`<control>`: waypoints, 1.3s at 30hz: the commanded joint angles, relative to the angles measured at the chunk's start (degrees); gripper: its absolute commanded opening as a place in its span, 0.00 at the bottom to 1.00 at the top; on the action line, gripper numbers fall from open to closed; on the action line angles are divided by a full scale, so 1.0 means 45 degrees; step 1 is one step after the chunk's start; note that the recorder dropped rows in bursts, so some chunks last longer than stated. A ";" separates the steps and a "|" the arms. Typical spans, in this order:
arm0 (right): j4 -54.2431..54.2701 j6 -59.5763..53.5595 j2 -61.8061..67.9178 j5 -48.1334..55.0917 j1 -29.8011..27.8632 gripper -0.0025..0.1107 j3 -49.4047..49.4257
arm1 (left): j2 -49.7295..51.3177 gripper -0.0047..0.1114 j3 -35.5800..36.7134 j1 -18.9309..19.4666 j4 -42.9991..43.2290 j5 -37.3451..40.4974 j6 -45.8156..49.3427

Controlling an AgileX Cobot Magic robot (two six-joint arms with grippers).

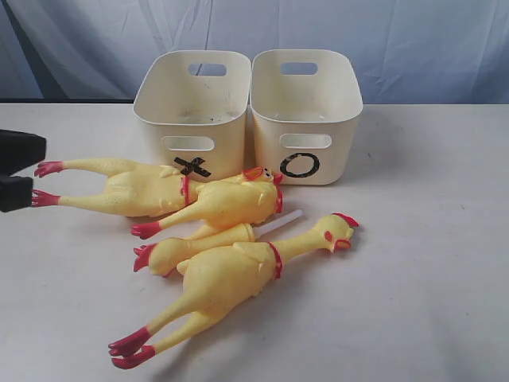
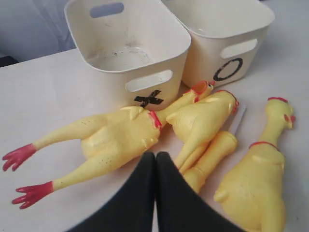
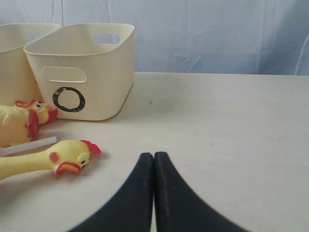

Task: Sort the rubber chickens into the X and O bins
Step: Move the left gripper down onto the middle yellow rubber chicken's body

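Pale tabletop (image 1: 429, 302) holds all four yellow rubber chickens (image 1: 231, 278); cream plastic X and O bins (image 1: 231, 147) look empty, nothing sorted. Both jaws are closed, gripping nothing.

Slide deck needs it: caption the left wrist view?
Shut left gripper facing four rubber chickens lying before the X bin and O bin.

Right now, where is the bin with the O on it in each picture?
Exterior view: the O bin stands at the back, right of middle, beside the X bin.
Left wrist view: it fills that picture's upper right.
Right wrist view: it sits in that picture's left part.
Shared landmark: the front chicken's head, lying in front of the O.
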 commanded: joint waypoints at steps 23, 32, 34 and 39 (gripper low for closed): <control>-0.0062 -0.0019 -0.0077 -0.0113 -0.0081 0.02 0.0033 | 0.7597 0.50 -0.0872 -0.4194 0.2875 -0.4594 0.3314; -0.0062 -0.0019 -0.0077 -0.0113 -0.0081 0.02 0.0033 | 0.9274 0.55 -0.1727 -0.4195 0.2961 -0.4704 0.3314; -0.0062 -0.0019 -0.0077 -0.0113 -0.0081 0.02 0.0033 | 0.9643 0.55 -0.1919 -0.4195 0.3140 -0.4737 0.3314; -0.0062 -0.0019 -0.0077 -0.0113 -0.0081 0.02 0.0033 | 1.0371 0.55 -0.2293 -0.4195 0.3582 -0.4800 0.3314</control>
